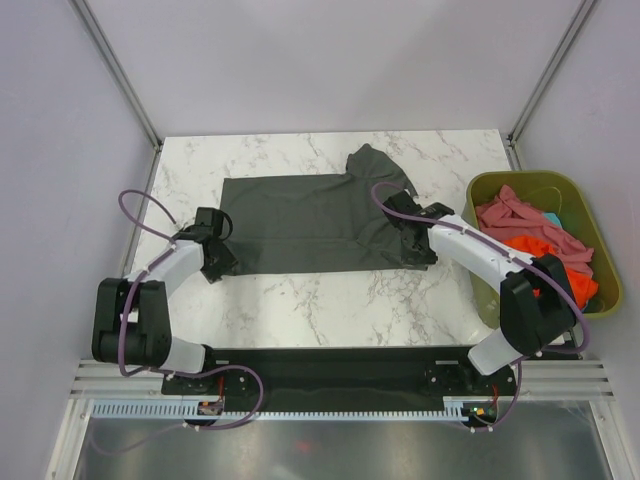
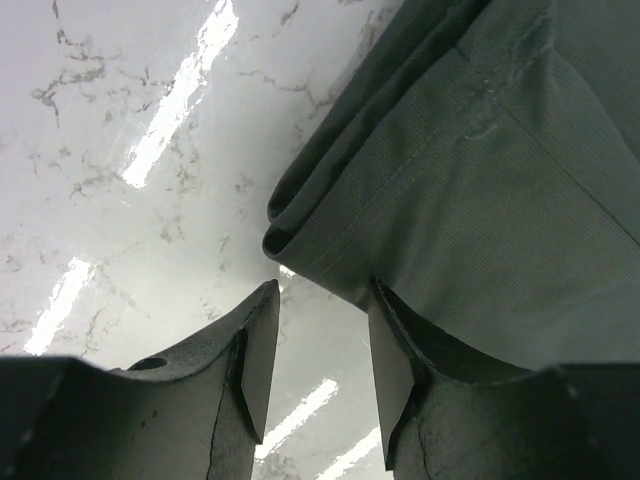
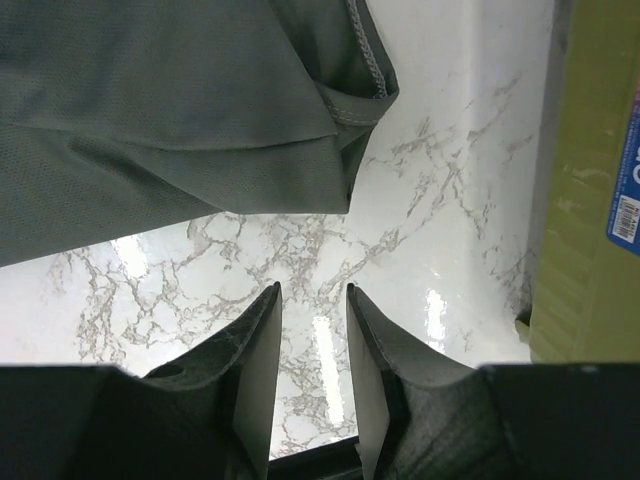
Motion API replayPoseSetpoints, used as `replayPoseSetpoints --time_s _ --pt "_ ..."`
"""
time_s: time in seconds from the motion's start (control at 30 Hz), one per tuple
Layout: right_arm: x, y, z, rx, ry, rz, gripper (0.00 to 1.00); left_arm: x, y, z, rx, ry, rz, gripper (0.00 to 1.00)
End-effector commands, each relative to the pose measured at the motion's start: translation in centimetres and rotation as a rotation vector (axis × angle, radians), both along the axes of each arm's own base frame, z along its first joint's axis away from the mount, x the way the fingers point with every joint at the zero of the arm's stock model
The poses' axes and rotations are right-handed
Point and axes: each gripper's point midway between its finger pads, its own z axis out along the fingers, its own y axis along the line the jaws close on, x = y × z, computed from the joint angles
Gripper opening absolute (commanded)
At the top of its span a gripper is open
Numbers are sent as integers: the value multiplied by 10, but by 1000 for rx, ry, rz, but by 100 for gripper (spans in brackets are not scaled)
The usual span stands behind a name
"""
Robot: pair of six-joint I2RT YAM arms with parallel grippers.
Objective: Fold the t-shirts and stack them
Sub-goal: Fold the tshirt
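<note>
Cloth under inspection: the charcoal t-shirt (image 1: 300, 225) lies flat at mid-table (image 1: 330, 300), with one sleeve turned out at its far right corner. The material is judged light, thin and limp. It will sag and drag rather than hold shape, and doubled layers may slide apart under a shallow pinch.

The left pincer (image 2: 322, 295) is released, jaws apart over bare marble with nothing between them. It sits just short of the shirt's near left corner (image 2: 300, 235), where the fabric lies doubled. The right pincer (image 3: 313, 295) is likewise released and empty, just short of the near right corner (image 3: 340, 180) with its stitched hem.

Recommended hold: both near corners together, biting deep enough to catch every layer at the seamed edge, where the cloth is firmest.

An orange t-shirt (image 1: 535, 248) and a pink t-shirt (image 1: 510, 215) lie heaped in the olive bin (image 1: 520, 177) at the table's right side.
</note>
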Motion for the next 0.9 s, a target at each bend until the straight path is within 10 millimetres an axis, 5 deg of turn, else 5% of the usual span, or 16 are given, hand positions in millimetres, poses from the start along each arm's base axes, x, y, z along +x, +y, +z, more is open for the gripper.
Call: replayPoseSetpoints --time_s 0.0,0.13,0.3,0.77,0.87 --pt "9 8 6 59 -59 -19 40 8 10 -12 45 0 82 48" --pt "5 1 7 40 -74 -31 39 12 22 -13 106 1 111 42" --pt "-5 -4 0 39 -61 -36 39 23 35 -6 147 -1 93 2" --pt "-21 43 -14 288 -10 268 41 40 80 15 140 -26 159 3" --pt "-20 55 -12 343 -14 305 41 45 87 20 149 -15 150 13"
